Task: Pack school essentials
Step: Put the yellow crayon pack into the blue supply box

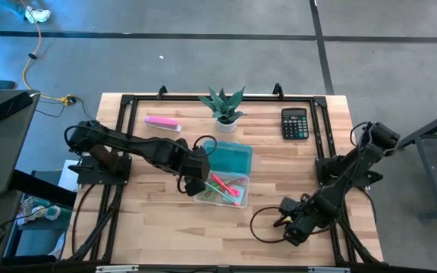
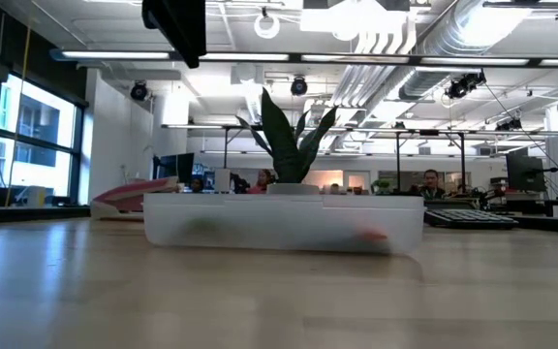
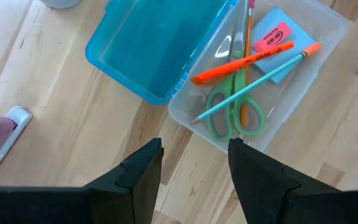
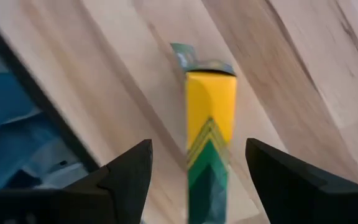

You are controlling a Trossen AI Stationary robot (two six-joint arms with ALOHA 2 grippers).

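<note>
A clear box (image 1: 224, 188) sits mid-table with its teal lid (image 1: 231, 158) lying open beside it. In the left wrist view the clear box (image 3: 328, 37) holds green-handled scissors (image 3: 232, 118), an orange-red pen (image 3: 241, 64), a light-teal pencil (image 3: 260, 81), an orange pencil (image 3: 248, 37) and a light-blue note pad (image 3: 272, 59) with a pink eraser (image 3: 271, 38) on it. My left gripper (image 3: 194, 146) hovers open just off the box's corner, also in the high view (image 1: 194, 182). My right gripper (image 1: 285, 221) is open near the table's near right edge. A yellow-green block (image 4: 210, 118) lies flat on the wood between its fingers (image 4: 197, 149), which stand clear of it.
A potted plant (image 1: 224, 106) stands at the far middle, a black calculator (image 1: 295, 123) at the far right and a long pale-pink bar (image 1: 162, 122) at the far left. Dark frame rails (image 1: 124, 121) run along the table's sides. Bare wood lies in front of the box.
</note>
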